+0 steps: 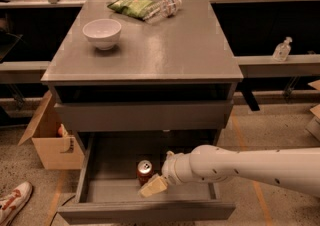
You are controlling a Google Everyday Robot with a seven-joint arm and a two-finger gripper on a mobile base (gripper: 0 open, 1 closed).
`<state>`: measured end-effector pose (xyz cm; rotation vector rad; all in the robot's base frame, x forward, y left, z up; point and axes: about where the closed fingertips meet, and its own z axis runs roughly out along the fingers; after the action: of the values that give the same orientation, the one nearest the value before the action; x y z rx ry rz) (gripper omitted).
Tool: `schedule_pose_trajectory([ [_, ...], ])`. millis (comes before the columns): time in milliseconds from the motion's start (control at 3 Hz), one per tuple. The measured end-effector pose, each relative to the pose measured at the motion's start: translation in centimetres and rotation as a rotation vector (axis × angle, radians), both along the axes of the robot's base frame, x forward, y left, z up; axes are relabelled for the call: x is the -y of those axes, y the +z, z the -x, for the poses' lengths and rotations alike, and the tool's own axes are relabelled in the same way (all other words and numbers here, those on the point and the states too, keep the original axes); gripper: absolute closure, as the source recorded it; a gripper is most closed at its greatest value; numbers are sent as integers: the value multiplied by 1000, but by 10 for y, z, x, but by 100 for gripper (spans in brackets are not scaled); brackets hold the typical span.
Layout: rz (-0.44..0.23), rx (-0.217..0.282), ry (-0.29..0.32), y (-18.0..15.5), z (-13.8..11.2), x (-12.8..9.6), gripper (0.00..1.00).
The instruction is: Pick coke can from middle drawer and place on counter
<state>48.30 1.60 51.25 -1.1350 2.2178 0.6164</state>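
Note:
The coke can (pixel 145 170) stands upright on the floor of the open middle drawer (pixel 200 205), a little left of its centre. My gripper (pixel 151 188) comes in from the right on a white arm and sits inside the drawer, just right of and in front of the can, its pale fingers (pixel 155 186) beside the can's base. The counter (pixel 165 50) is the grey top of the cabinet above.
On the counter are a white bowl (pixel 102 33), a green snack bag (pixel 131 6) and a clear water bottle (pixel 164 8). A shut grey drawer front (pixel 145 115) lies above the open drawer. A cardboard box (pixel 52 137) stands on the floor at left. A shoe (pixel 12 202) is at the lower left.

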Motion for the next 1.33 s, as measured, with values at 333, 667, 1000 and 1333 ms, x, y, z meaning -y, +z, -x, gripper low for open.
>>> schedule_pose_trajectory([
  [333,-18,-7,3,-18,-8,-3,0],
  [667,-34,-4,10,-30,-18,-9,0],
  [1000,-37,-5,21,-41,-25,-18,0],
  [1333,-38,-13,33,-50,-28,-27,0],
])
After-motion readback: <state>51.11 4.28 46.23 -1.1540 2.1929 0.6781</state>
